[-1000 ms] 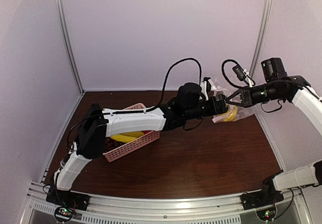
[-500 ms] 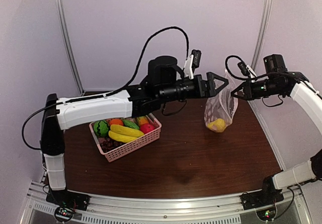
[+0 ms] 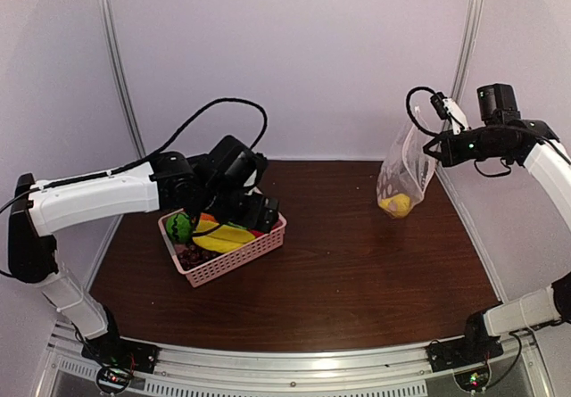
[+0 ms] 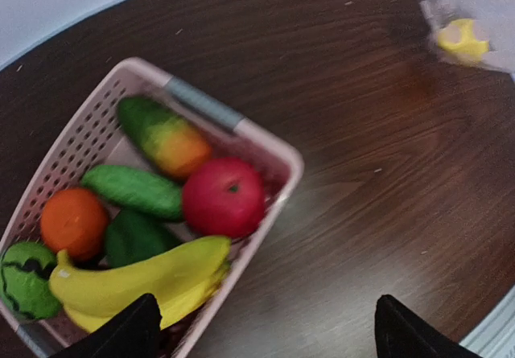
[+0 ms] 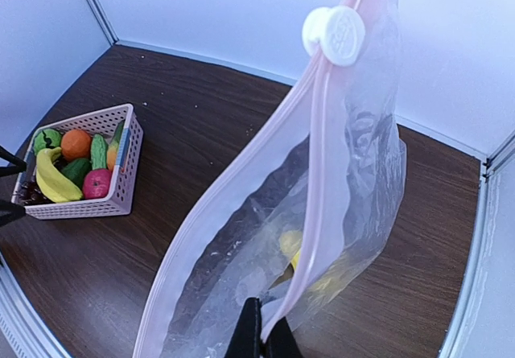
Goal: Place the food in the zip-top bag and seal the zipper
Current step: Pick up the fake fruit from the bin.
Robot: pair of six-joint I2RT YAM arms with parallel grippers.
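Lemon point(image 3: 395, 204) alone shows in the zip-top bag point(image 3: 406, 169), pinched by the right jaws. Left jaws gape over the basket point(image 4: 273, 161), most food point(image 4: 224, 197) unbagged inside; zipper point(image 5: 318, 157) unsealed.

Top camera overlooks the table point(image 3: 357, 263); wrist cameras share the basket point(image 4: 76, 145), right's past the bag point(image 5: 346, 181).

Left gripper point(image 3: 265, 211) has swung from zip-top bag point(image 3: 406, 165) to basket point(image 3: 234, 265).

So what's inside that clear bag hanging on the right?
One yellow toy fruit sits at the bottom of the zip-top bag. The crinkled plastic blurs its shape, so anything behind it is hidden.
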